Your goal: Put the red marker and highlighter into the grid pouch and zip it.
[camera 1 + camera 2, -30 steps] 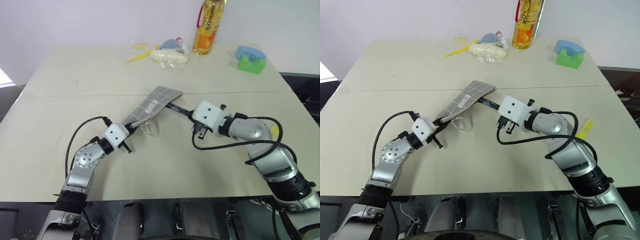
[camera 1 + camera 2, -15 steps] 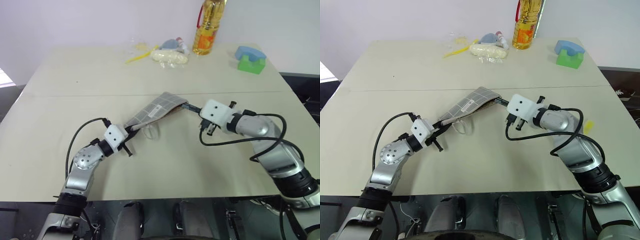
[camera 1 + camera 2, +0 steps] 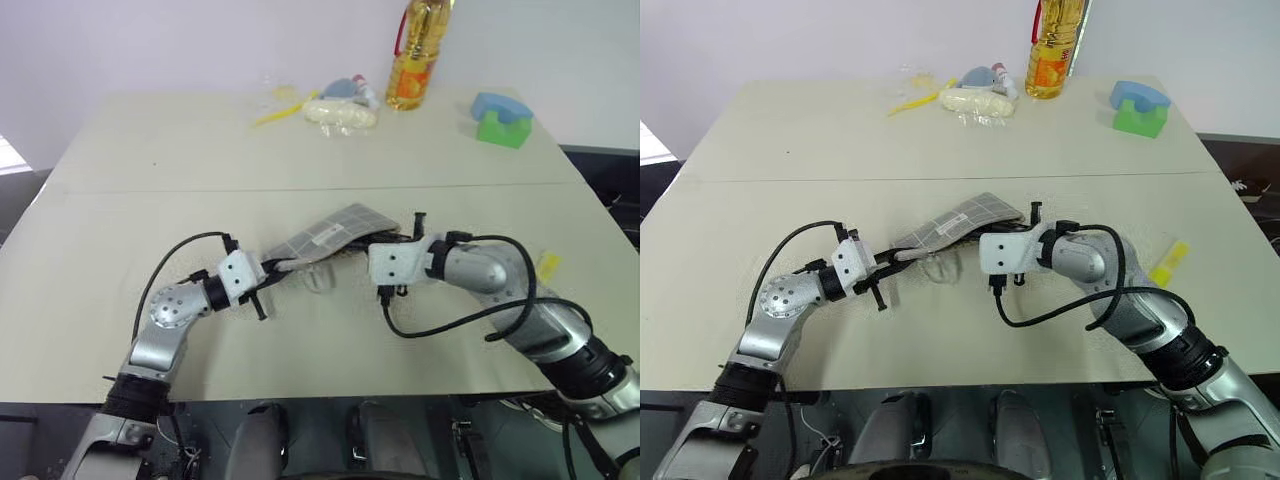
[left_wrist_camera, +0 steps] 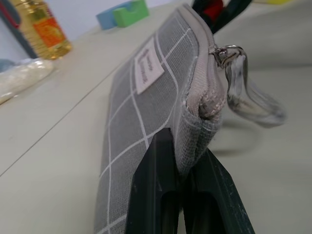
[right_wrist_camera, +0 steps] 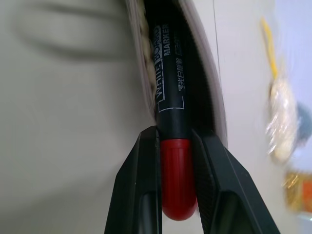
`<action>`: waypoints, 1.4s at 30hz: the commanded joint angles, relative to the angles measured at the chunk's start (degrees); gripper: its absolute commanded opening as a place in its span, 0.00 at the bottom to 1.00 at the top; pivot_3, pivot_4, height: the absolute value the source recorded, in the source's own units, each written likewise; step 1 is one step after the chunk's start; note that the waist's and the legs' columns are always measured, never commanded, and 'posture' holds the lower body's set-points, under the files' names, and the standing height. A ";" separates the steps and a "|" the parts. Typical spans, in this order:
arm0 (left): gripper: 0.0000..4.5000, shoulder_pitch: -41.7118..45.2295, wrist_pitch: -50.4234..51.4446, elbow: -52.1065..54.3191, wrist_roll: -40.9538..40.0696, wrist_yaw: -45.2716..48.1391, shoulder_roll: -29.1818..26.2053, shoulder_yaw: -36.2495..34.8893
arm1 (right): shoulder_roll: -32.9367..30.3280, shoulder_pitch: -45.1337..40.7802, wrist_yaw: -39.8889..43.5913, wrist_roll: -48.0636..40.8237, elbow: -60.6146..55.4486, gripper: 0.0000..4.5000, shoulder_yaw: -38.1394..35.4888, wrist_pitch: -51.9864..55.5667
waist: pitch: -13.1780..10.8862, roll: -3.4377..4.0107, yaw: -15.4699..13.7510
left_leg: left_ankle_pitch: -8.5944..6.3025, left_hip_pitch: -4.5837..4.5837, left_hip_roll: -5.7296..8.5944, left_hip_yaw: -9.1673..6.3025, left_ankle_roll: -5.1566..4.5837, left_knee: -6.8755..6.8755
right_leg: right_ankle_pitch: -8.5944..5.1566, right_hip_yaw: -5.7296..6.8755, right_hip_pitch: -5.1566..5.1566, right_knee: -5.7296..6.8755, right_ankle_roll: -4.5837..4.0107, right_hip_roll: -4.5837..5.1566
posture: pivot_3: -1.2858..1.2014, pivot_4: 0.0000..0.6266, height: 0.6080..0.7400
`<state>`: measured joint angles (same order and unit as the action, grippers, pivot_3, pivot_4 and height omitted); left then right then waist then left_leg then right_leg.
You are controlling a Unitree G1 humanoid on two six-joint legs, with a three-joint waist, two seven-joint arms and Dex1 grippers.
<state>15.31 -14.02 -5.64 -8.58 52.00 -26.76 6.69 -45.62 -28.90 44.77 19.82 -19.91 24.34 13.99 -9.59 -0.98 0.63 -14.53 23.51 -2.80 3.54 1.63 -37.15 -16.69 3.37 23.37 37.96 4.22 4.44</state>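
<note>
The grid pouch (image 3: 330, 235) lies grey with white lines at the table's middle. My left gripper (image 3: 272, 268) is shut on its near end, beside the clear loop (image 4: 243, 87) on the zip pull. My right gripper (image 5: 173, 134) is shut on the red marker (image 5: 170, 92), gripping it where the red end meets the black body. The black body reaches into the pouch's open edge at its right end. The highlighter (image 3: 547, 266) lies yellow on the table to the right of my right arm.
At the table's far edge stand an oil bottle (image 3: 417, 50), a blue and green block (image 3: 500, 118) and clear bags of small items (image 3: 338, 108) with a thin yellow stick (image 3: 275, 113). A seam (image 3: 150, 188) crosses the table behind the pouch.
The pouch has swung from pointing away to lying more crosswise. My right gripper rolled and came leftward, and the marker now sits in the pouch's open edge.
</note>
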 commanded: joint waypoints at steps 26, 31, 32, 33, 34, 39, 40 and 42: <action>0.00 5.91 -2.75 -9.84 12.97 -18.62 9.84 2.97 | 13.67 12.75 -10.46 -22.66 -12.55 0.99 -48.11 59.16 | 0.04 0.00 -1.38 | 0.00 -0.07 0.03 -0.11 -0.01 -0.21 | 0.04 -0.02 -0.23 0.05 0.03 0.06 | 0.52 0.24 1.00; 0.00 7.36 -2.17 -10.93 13.60 -19.29 11.71 4.50 | 20.73 10.92 -27.15 -15.23 -10.12 0.99 -55.84 63.52 | 0.08 0.06 -1.33 | 0.00 -0.08 0.03 -0.11 -0.01 -0.06 | 0.04 -0.02 -0.13 0.06 0.03 -0.01 | 0.52 0.24 1.00; 0.00 7.53 -2.22 -11.06 13.57 -19.10 11.94 4.73 | 21.64 10.70 -28.67 -14.92 -9.66 0.99 -56.61 63.92 | 0.08 0.07 -1.31 | 0.00 -0.07 0.04 -0.10 -0.01 -0.04 | 0.04 -0.02 -0.13 0.06 0.03 -0.01 | 0.52 0.24 1.00; 0.00 7.62 -2.36 -11.10 13.45 -18.79 12.13 5.00 | 22.82 10.14 -30.34 -14.56 -9.02 0.99 -57.70 64.51 | 0.09 0.08 -1.28 | 0.00 -0.08 0.04 -0.09 -0.01 -0.04 | 0.04 -0.02 -0.13 0.06 0.03 -0.01 | 0.52 0.24 1.00; 0.00 7.67 -2.55 -11.09 13.42 -18.61 12.23 5.19 | 23.77 9.63 -31.57 -14.49 -8.38 0.99 -58.74 64.91 | 0.09 0.08 -1.24 | 0.00 -0.07 0.05 -0.08 -0.01 -0.05 | 0.04 -0.02 -0.12 0.06 0.03 -0.01 | 0.52 0.24 1.00; 0.00 7.86 -2.09 -10.48 11.77 -18.41 13.31 4.80 | 28.29 7.71 -36.33 -15.60 -4.32 0.99 -63.86 65.24 | 0.11 0.12 -1.23 | 0.00 -0.08 0.05 -0.07 -0.01 -0.05 | 0.04 -0.03 -0.13 0.06 0.03 -0.01 | 0.52 0.24 1.00; 0.00 7.88 -1.98 -10.30 11.58 -18.38 13.41 4.71 | 28.94 7.52 -36.58 -16.13 -3.57 0.99 -64.63 65.35 | 0.11 0.12 -1.23 | 0.00 -0.07 0.06 -0.07 -0.01 -0.05 | 0.04 -0.04 -0.13 0.06 0.04 0.00 | 0.52 0.24 1.00; 0.00 7.83 -1.90 -10.05 11.58 -18.39 13.45 4.70 | 29.83 7.24 -36.42 -17.48 -2.56 0.99 -65.71 65.70 | 0.11 0.13 -1.21 | 0.00 -0.07 0.06 -0.07 -0.01 -0.04 | 0.04 -0.04 -0.13 0.06 0.04 0.00 | 0.52 0.24 1.00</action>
<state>22.56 -15.58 -17.48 4.20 33.62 -13.37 11.67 -15.96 -20.70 8.59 3.57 -22.06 -39.53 79.62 -9.48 -0.85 -0.58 -14.53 23.44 -2.74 3.48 1.62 -37.20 -16.65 3.33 23.24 38.01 4.26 4.44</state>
